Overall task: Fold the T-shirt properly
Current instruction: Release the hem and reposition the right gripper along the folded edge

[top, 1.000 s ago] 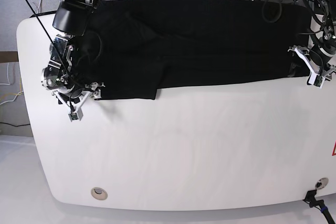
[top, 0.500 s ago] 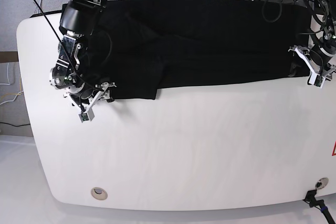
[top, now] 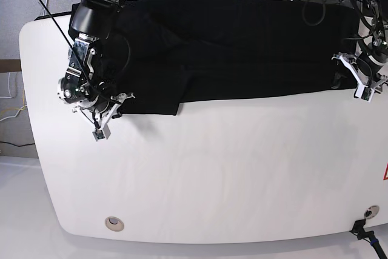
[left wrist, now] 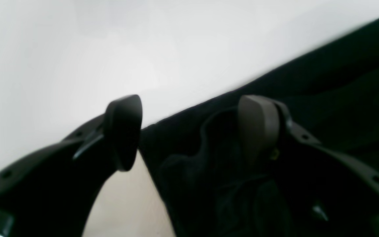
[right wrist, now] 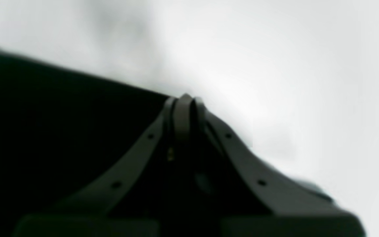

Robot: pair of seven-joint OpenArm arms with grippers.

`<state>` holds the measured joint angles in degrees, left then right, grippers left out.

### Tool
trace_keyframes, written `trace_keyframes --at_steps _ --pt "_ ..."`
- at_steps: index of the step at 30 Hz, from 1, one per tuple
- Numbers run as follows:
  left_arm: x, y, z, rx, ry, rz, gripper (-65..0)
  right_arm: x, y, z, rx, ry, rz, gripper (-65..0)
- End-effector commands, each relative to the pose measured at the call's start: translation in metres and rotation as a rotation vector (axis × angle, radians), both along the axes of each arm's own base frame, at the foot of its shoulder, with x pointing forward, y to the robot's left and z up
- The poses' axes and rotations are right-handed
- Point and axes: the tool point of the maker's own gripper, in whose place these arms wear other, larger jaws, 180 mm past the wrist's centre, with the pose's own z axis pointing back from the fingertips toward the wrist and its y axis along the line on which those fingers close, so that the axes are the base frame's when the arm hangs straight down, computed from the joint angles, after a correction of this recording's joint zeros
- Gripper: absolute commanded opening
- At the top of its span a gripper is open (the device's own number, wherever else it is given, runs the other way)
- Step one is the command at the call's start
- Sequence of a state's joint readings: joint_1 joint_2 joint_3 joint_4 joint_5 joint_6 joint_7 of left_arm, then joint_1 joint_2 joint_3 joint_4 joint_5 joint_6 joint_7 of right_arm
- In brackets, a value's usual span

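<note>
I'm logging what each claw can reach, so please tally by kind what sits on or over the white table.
T-shirt: 1
claws: 2, left claw and right claw
table: 1
Total: 4

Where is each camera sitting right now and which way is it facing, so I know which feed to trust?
Base: overhead, looking down on the white table, the T-shirt and both arms.
Left wrist: on the left arm, looking past its open left end effector straddling the T-shirt's edge.
Right wrist: on the right arm, blurred, looking past its closed right end effector at the T-shirt's corner.
Shared: all three views show black T-shirt against the table.
</note>
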<state>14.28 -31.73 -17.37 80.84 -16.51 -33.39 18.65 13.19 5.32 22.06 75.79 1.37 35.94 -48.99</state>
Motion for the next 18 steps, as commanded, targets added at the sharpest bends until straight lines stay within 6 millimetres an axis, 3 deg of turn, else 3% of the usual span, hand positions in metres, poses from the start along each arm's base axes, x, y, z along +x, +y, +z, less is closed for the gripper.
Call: trace_keyframes --at_steps 1,6,10,14,18 --pt "0.009 0.004 0.015 0.006 -0.043 -0.011 -24.3 0.021 0.001 0.039 -0.022 -0.099 0.009 -65.0" --pt "0.01 -0.001 0.013 -0.012 -0.049 -0.006 -24.3 0.012 0.008 0.079 -0.127 -0.116 0.076 -65.0" --pt "0.015 -0.002 0.017 -0.013 -0.063 -0.005 -24.3 -0.017 0.005 0.088 -0.206 -0.063 0.066 -65.0" --pt "0.018 -0.002 0.019 -0.013 -0.071 -0.005 -24.3 -0.053 0.015 0.086 -0.296 0.014 0.124 -65.0" --pt "0.021 -0.004 0.018 -0.018 -0.071 -0.009 -24.3 -0.084 0.031 0.062 -0.315 0.112 0.202 -65.0"
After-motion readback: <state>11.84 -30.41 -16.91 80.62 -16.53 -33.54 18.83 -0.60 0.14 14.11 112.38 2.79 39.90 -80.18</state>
